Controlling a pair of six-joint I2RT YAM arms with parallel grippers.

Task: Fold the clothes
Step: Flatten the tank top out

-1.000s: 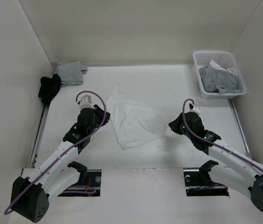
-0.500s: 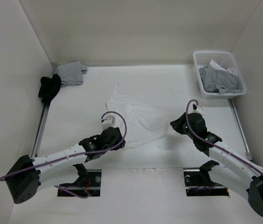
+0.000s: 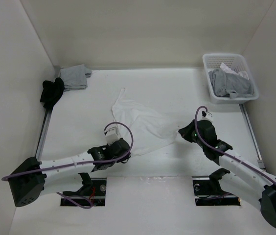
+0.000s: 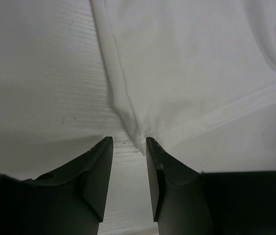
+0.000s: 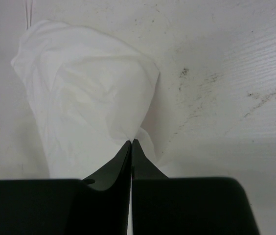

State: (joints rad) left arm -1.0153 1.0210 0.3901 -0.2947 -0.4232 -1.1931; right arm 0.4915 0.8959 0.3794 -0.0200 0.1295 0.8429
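While the right gripper [image 3: 180,131] sits low at the garment's right-hand edge, I see the white garment [image 3: 140,122] lying rumpled and unfolded on the table [image 3: 187,93], roughly in the middle between my two arms. One narrow strap [image 3: 122,93] trails off toward the far side. From the right wrist camera, that claw [image 5: 131,142] has its two fingers pressed together with a pinch of the white fabric [image 5: 89,98] gathered at the tips; the cloth rises into a soft peak there and falls away to the tabletop beyond.

On the other side, the left gripper [image 3: 126,151] reaches in low across the near part of the table, at the garment's near-left corner. Through the left wrist camera I can see its fingers [image 4: 129,142] standing apart with a clear gap, and the hemmed corner of the fabric [image 4: 177,73] comes to a point right at the mouth of that gap, just beside the right-hand fingertip. I cannot tell whether the cloth touches the finger.

At the far right corner stands a white basket [image 3: 207,59] holding grey garments [image 3: 231,83]. At the far left a folded grey garment [image 3: 74,77] lies beside a black garment [image 3: 52,92].
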